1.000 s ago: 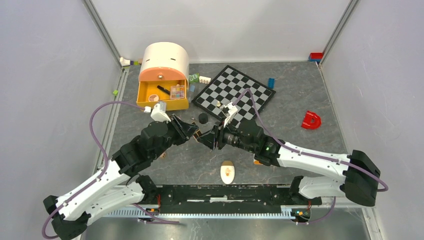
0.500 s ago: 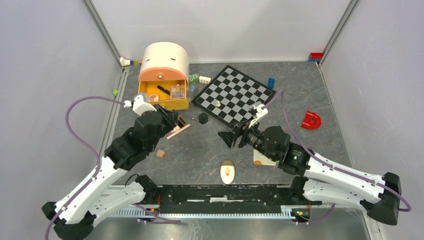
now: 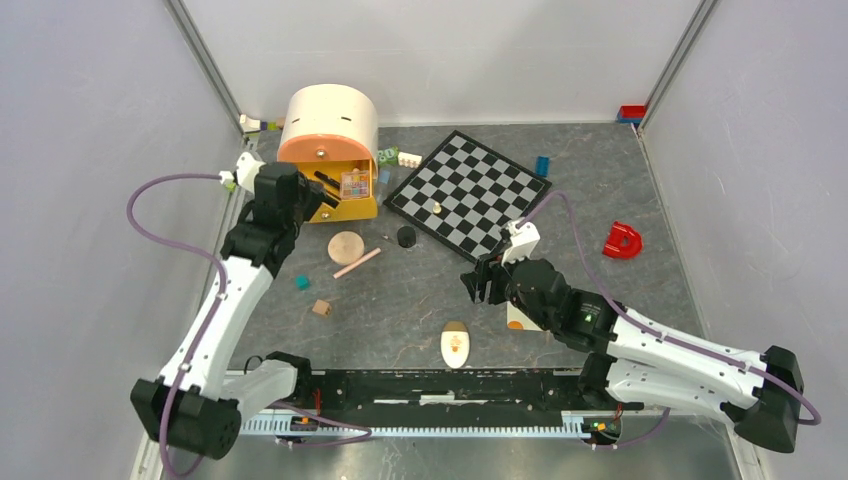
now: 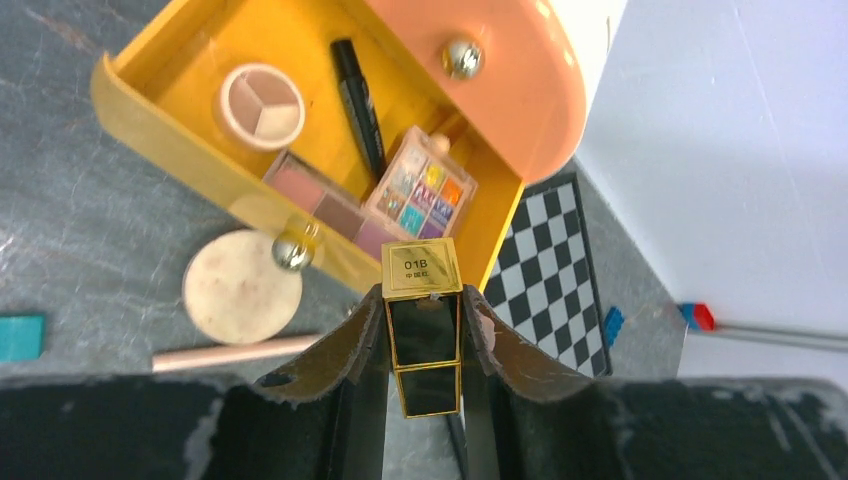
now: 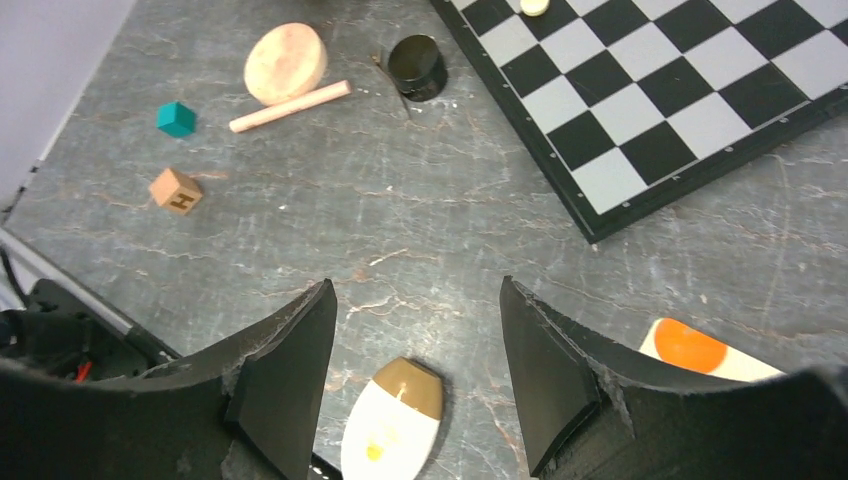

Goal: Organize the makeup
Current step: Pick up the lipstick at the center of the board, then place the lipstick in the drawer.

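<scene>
A black-and-gold tube point(image 4: 424, 345) is gripped by the left gripper point(image 4: 424, 305) above the yellow drawer's point(image 4: 165, 148) front edge, where an eyeshadow palette point(image 4: 420, 186) is seen inside, while the right gripper point(image 5: 415, 298) is spread open well away.

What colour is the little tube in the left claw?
The tube is black and gold; left wrist view shows it best.

Sachet point(image 3: 516, 322) mostly under right arm point(image 3: 640, 340); blush palette point(image 4: 305, 183) partly behind drawer wall point(image 4: 170, 150).

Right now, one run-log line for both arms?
left gripper: shut on lipstick tube, at open yellow drawer | right gripper: open, empty, near cream oval | loose: peach compact, sachet
</scene>
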